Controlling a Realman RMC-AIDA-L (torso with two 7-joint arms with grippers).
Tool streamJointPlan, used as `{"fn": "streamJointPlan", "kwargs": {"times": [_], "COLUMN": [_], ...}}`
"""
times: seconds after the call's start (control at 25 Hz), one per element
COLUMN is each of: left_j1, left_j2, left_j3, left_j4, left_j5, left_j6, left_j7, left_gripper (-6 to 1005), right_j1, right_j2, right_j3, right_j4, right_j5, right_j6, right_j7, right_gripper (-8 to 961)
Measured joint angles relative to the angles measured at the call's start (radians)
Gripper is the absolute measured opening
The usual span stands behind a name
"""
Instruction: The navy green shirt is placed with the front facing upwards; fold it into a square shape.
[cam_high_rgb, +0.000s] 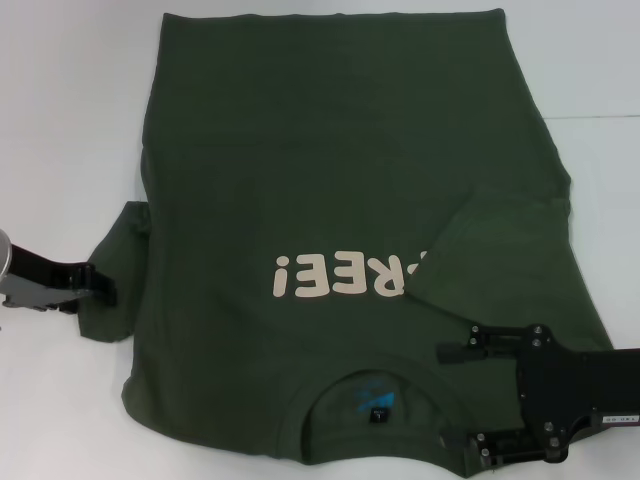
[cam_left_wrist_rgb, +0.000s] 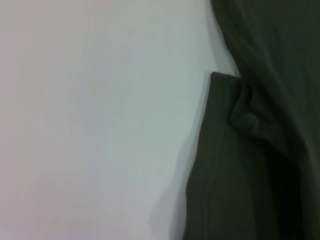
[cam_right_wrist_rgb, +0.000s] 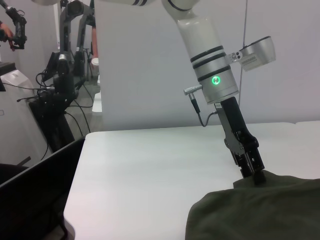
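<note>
Dark olive-green cotton T-shirt (cam_high_rgb: 330, 200) lies front-up on the white table (cam_high_rgb: 60, 120); the left gripper (cam_high_rgb: 100, 283) closes on its left sleeve for folding inward, while the right gripper (cam_high_rgb: 468, 395), released, hovers over the right shoulder.

Head camera: high, looking steeply down on the white table (cam_high_rgb: 70, 120). The shirt (cam_high_rgb: 330, 180) fills most of the frame, collar nearest the lens. Both arms enter at the side edges.

Left wrist camera: very close to the tabletop (cam_left_wrist_rgb: 90, 120), aimed almost straight down. Frame holds only bare table, one sleeve's edge (cam_left_wrist_rgb: 225, 150) and part of the shirt's body.

Right wrist camera: low, near table level, facing sideways across the table toward the left arm (cam_right_wrist_rgb: 210, 65) and the room behind it.

Overlap: the sleeve at the left gripper (cam_right_wrist_rgb: 252, 172) shows in all three views.
</note>
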Motion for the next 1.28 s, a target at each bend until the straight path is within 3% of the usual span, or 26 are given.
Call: {"fn": "streamJointPlan", "kwargs": {"times": [0.08, 0.24, 0.72, 1.28], "left_j1": [0.001, -0.001, 0.002, 0.012], "left_j2": [0.0, 0.0, 0.001, -0.001], "left_j3": [0.0, 0.001, 0.02, 0.076], "left_j4": [0.0, 0.0, 0.003, 0.023], "left_j5": [0.0, 0.0, 0.0, 0.002], "left_j6": [-0.001, -0.001, -0.007, -0.013], "left_j7": [0.004, 0.006, 0.021, 0.05], "left_gripper": [715, 532, 79, 32], "right_j1": [0.0, 0.0, 0.0, 0.0], "right_j2": [0.0, 0.0, 0.0, 0.001], "right_j3": [0.0, 0.001, 0.008, 0.008], "right_j4": [0.0, 0.0, -0.002, -0.001], "right_j5": [0.001, 0.001, 0.001, 0.002], "right_j6": [0.0, -0.002, -0.008, -0.002], "right_j7": [0.0, 0.0, 0.0, 0.001], "right_gripper": [863, 802, 802, 802]}}
